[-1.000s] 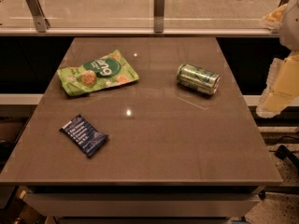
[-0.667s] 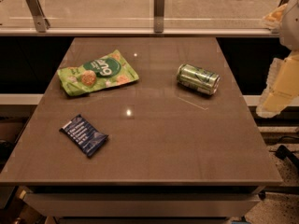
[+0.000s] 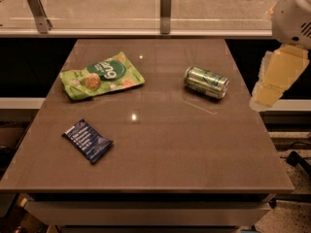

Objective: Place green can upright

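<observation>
Green can (image 3: 206, 82) lies on its side on the table's (image 3: 170, 149) right half, unmoved since a second ago, as is everything else on the table. Gripper (image 3: 266, 93) hangs beyond the right edge, apart from the can; its state cannot be told. A green snack bag (image 3: 102, 75) and a blue packet (image 3: 87, 140) lie on the left.

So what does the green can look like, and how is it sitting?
The green can is small, shiny metal, green with pale markings and silver ends. It lies on its side, not upright, on the right part of the brown table. Only the table touches it. The pincer hangs beyond the table's right edge, apart from it.
</observation>
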Controlling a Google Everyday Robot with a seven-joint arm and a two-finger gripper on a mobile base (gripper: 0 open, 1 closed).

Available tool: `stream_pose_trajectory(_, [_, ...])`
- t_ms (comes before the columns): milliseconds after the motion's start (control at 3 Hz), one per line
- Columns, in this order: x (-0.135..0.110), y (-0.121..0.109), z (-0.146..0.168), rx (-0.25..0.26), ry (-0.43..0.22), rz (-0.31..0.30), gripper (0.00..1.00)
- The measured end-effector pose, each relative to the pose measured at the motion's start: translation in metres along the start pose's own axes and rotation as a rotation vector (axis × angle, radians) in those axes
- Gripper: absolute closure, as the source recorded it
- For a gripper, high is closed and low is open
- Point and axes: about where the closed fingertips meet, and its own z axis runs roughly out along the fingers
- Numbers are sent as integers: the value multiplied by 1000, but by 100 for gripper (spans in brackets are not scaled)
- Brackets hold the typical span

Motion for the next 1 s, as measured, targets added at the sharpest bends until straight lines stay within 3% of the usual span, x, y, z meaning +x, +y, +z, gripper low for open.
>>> stream_pose_trajectory(667, [-20, -16, 27, -9, 59, 82, 0])
stream_pose_trajectory(1000, [-30, -28, 54, -61, 51, 84, 0])
